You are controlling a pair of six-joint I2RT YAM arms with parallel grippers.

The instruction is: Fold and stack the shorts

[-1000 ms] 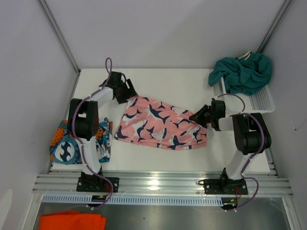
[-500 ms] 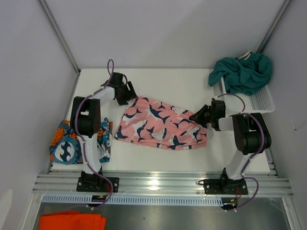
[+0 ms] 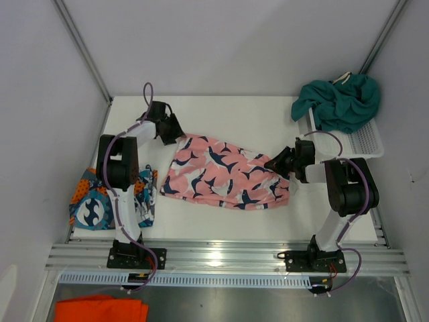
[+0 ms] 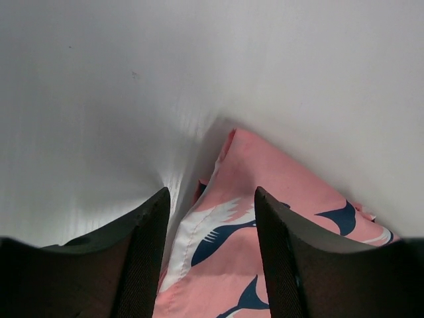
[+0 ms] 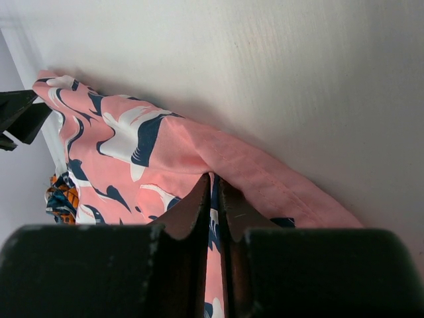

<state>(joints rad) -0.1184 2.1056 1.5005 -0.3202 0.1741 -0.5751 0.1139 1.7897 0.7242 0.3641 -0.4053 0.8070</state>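
The pink shark-print shorts [image 3: 224, 176] lie spread across the middle of the table. My left gripper [image 3: 175, 133] sits at their far left corner. In the left wrist view its fingers [image 4: 149, 225] stand apart, straddling the pink shorts' corner [image 4: 265, 218], so the left gripper [image 4: 211, 192] is open. My right gripper [image 3: 273, 163] is shut on the right edge of the pink shorts [image 5: 132, 152], with fabric pinched between the closed right gripper's [image 5: 215, 179] tips. The teal shorts [image 3: 342, 100] are heaped on the basket. The graphic print shorts [image 3: 94, 201] lie at the table's left edge.
A white mesh basket [image 3: 367, 142] stands at the back right under the teal heap. An orange cloth [image 3: 100, 310] lies below the front rail. Grey walls close in the table on three sides.
The left gripper has shifted slightly left at the pink shorts' corner and its jaws have narrowed around the fabric. The right arm has not moved.
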